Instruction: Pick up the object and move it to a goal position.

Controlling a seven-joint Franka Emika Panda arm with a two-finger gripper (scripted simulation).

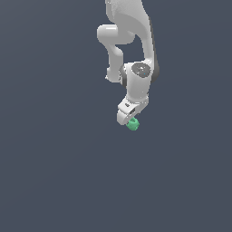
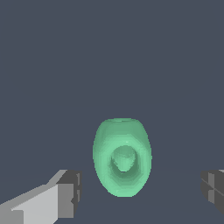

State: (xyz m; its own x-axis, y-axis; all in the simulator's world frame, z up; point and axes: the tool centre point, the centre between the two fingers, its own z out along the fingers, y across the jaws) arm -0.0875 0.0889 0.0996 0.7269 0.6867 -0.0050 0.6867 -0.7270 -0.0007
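Wrist view: end effector (image 2: 140, 192) fingers (image 2: 65, 192) spread wide, both cropped at the frame edge, clear gaps either side of the object (image 2: 122, 156). Object sits between them, untouched. Bright green, rounded, barrel-like, with a hollow dimple in its face. Exterior view: object (image 1: 132, 124) just below the end effector (image 1: 127, 117); fingertips hard to separate there. Surface is uniform dark slate grey, no edges visible.
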